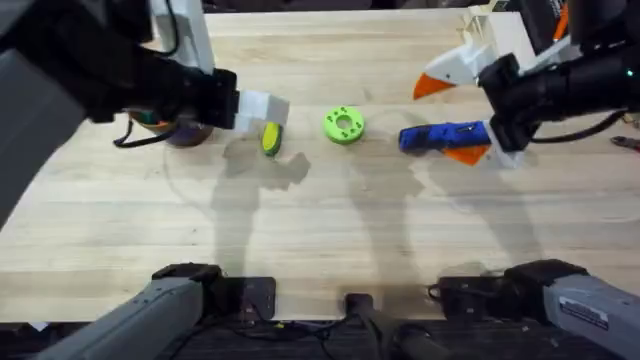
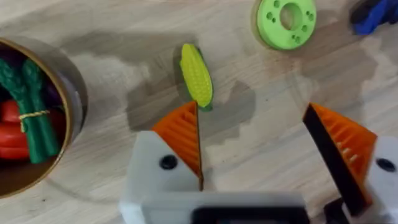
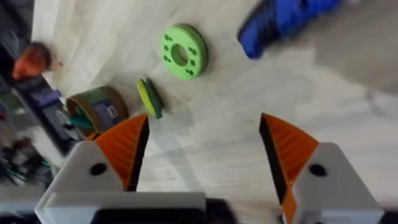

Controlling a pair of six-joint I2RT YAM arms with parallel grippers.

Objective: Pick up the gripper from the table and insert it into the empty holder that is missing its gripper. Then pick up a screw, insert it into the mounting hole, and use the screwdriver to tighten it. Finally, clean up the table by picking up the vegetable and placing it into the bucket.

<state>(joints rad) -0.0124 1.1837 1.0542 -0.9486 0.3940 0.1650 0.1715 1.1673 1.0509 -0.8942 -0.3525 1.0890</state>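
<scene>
Overhead view: left claw (image 1: 272, 112) hanging over the left half of the surface (image 1: 320, 240), toward the far edge, directly above the corn (image 1: 271, 139) — not touching it, as far as can be told. Fingers spread wide, nothing between them. In the left wrist view, orange ribbed pads (image 2: 181, 134) well apart, the corn (image 2: 196, 76) lying on the wood just beyond the nearer pad, yellow with green at its ends. Bucket (image 1: 185, 130) near the far left edge, mostly hidden under the left arm; in the left wrist view its brown wall (image 2: 71, 81) and, inside, green asparagus (image 2: 28, 112) and something red (image 2: 9, 127). Corn outside the bucket, near it.

Green disc (image 1: 343, 125) near the middle of the far edge, just beside the corn on its right. Blue screwdriver (image 1: 440, 136) lying flat toward the far right, between the disc and the right arm.

Right claw (image 1: 455, 115) raised over the far right part of the surface, released — fingers wide apart, gripping nothing. One orange finger (image 1: 437, 85) beyond the screwdriver, the other just at its near side; contact cannot be told. Right wrist view: screwdriver (image 3: 280, 22), disc (image 3: 182, 51), corn (image 3: 149, 98) and bucket (image 3: 99, 107) in a row across the wood.
</scene>
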